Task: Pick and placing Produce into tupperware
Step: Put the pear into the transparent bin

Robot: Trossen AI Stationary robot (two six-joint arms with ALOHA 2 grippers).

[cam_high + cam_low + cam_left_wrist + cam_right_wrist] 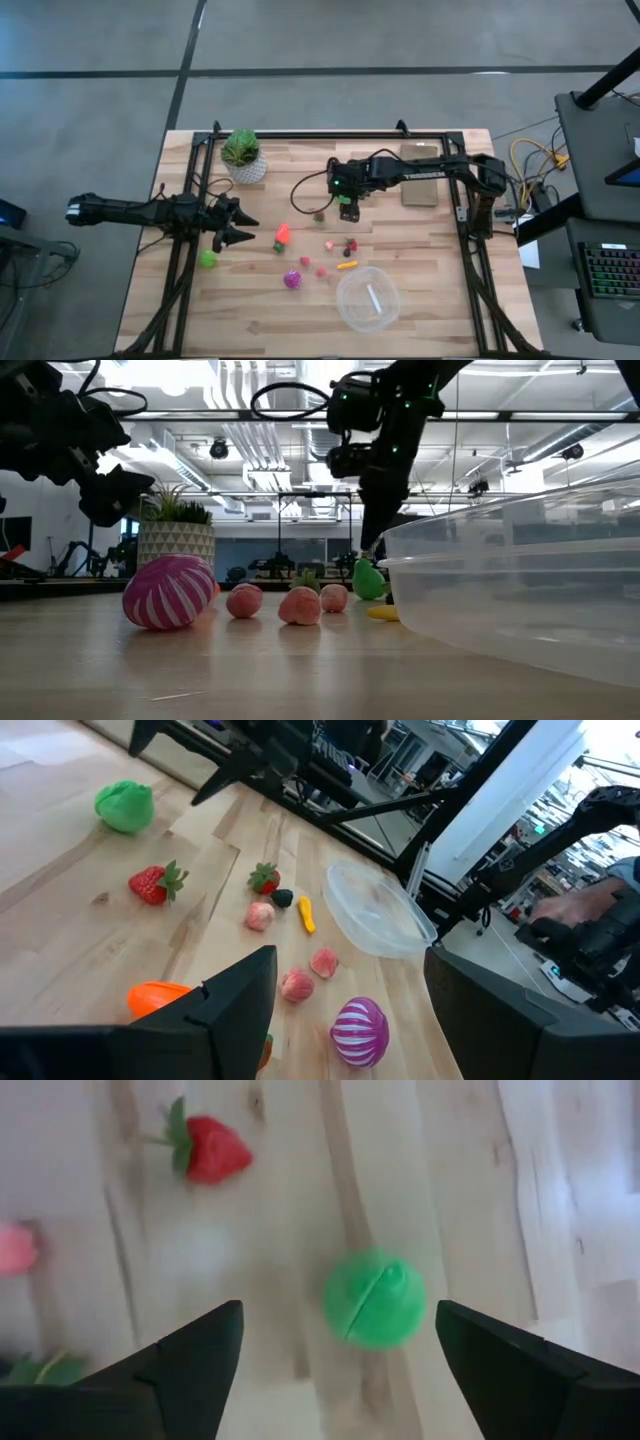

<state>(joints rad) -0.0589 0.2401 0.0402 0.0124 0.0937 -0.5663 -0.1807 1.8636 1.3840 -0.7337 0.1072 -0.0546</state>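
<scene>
Above desk centre (420, 300), right hand (335, 1350) hangs fingers wide, straddling a green ball (374, 1297) lying on the wood, not gripped. Strawberry (210, 1148) near it, toward 10 o'clock in right wrist view. Tupperware (368, 298) sits at 5 o'clock from that hand in the high view, well apart, no produce in it; pink, red, yellow bits lie between, a striped magenta piece (292, 279) left of the tupperware. Left hand (238, 228) waits at 9 o'clock, fingers spread, empty. Risk: round ball rolls or squirts out if the fingers close off-centre
</scene>
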